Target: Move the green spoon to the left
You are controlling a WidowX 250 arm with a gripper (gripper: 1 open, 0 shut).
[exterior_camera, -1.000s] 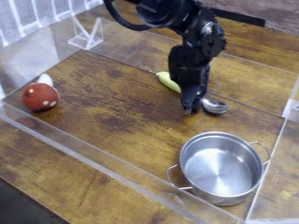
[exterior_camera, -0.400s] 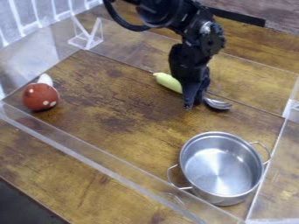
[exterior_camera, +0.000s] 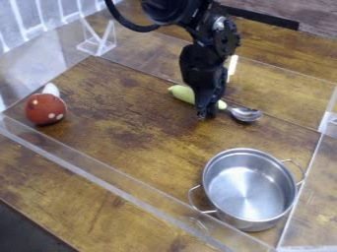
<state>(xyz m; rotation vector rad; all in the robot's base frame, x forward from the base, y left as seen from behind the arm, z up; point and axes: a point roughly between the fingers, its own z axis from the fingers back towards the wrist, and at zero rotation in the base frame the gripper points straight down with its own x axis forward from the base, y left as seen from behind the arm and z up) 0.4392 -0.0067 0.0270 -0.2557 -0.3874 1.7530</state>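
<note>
Straddling the yellow-green plastic spoon [exterior_camera: 198, 98] across its left-right axis, my pincer [exterior_camera: 203, 110] is perhaps gripping it; I cannot tell.

There was one green spoon [exterior_camera: 184, 94], one steel pot [exterior_camera: 250, 187], one red-and-white mushroom toy [exterior_camera: 46, 108], one clear stand [exterior_camera: 95, 39] and one robot arm [exterior_camera: 200, 49] on the table [exterior_camera: 118, 138].

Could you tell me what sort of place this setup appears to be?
Probably a lab play-kitchen bench: a wooden table walled with clear panels, holding a pot, green spoon and toy mushroom.
</note>
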